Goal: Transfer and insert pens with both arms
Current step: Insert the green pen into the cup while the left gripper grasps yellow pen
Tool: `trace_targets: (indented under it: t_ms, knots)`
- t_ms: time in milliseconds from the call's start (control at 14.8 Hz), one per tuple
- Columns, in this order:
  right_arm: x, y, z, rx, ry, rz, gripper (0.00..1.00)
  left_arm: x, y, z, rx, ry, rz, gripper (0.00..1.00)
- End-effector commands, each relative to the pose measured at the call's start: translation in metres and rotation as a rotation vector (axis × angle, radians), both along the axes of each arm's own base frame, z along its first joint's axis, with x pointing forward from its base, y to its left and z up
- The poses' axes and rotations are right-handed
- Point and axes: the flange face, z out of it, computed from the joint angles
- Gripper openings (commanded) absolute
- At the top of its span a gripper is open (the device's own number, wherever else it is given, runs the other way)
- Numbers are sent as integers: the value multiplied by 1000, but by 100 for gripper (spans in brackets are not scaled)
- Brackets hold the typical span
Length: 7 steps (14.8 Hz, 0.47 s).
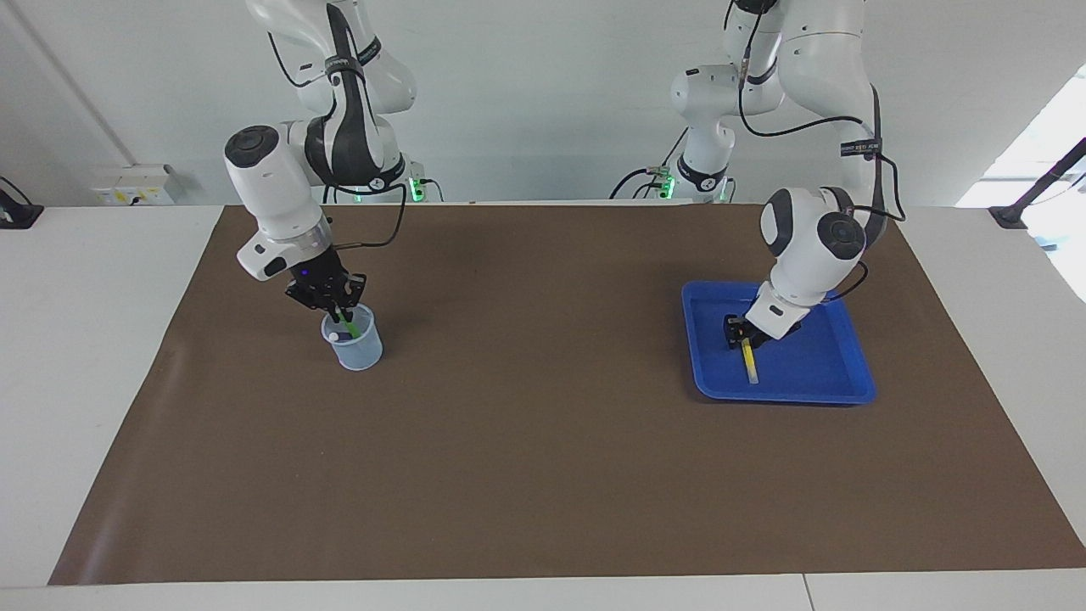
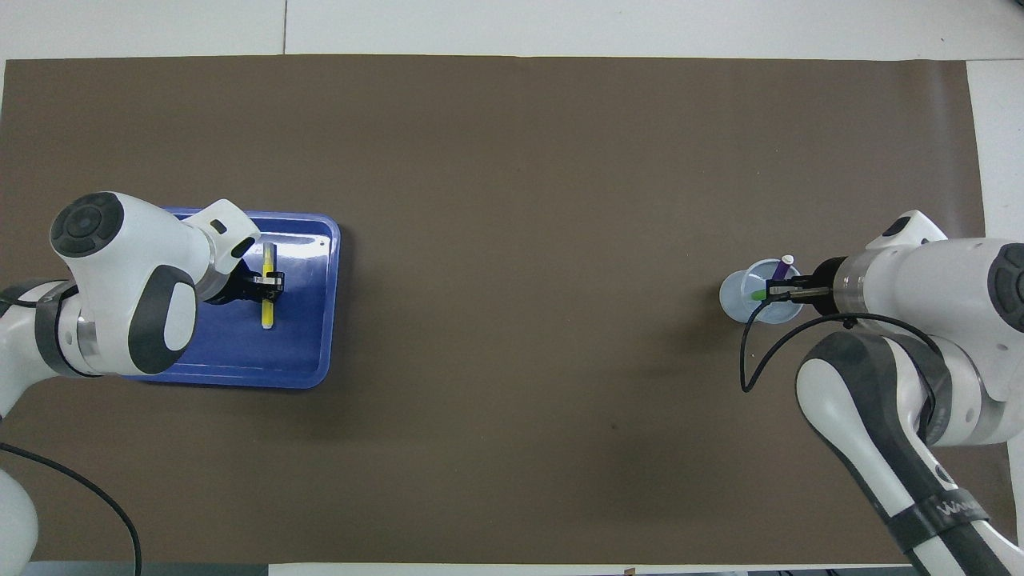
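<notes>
We start with the brown mat [image 1: 543, 441] that covers the table. On it, directly under the left gripper [image 1: 745, 340], sits the blue tray [image 1: 836, 373], toward the left arm's end of the table. The clear cup [image 1: 361, 348] stands under the right gripper [image 1: 342, 314], toward the right arm's end, well apart from the tray.

Left arm: we find the left gripper low inside the tray, its fingertips closed on the yellow pen [image 1: 751, 363]. The pen lies on the tray floor, the middle part between the fingertips and the rest of the barrel reaching out on both sides of the gripper. In the overhead view the gripper [image 2: 270, 282] crosses the pen [image 2: 268, 308] partway along its length, so pen shows on both sides of the fingers.

Right arm: we find the right gripper just above the cup's rim, its fingertips clamped on the green pen [image 1: 346, 322]. The pen slants down from the fingertips into the cup [image 2: 740, 298]. The purple pen [image 2: 779, 271] leans inside the same cup, just beside the gripper [image 2: 774, 294], with its pale cap end resting at the rim. We cannot tell whether the green pen's lower tip touches the cup's bottom
</notes>
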Motion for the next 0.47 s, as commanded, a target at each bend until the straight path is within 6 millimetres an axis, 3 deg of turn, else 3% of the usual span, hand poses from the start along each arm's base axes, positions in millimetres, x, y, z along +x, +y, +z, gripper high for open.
trace_targets:
  t_ms: [0, 135, 406]
  knots:
    - [1, -2, -4, -16, -9, 8, 63, 5, 6, 3, 16, 9, -5, 0]
    - [2, -3, -2, -16, -11, 2, 72, 13, 7, 16, 16, 27, -3, 0]
    - [4, -3, 6, -16, -18, 7, 84, 30, 6, 61, 15, 76, 5, 0]
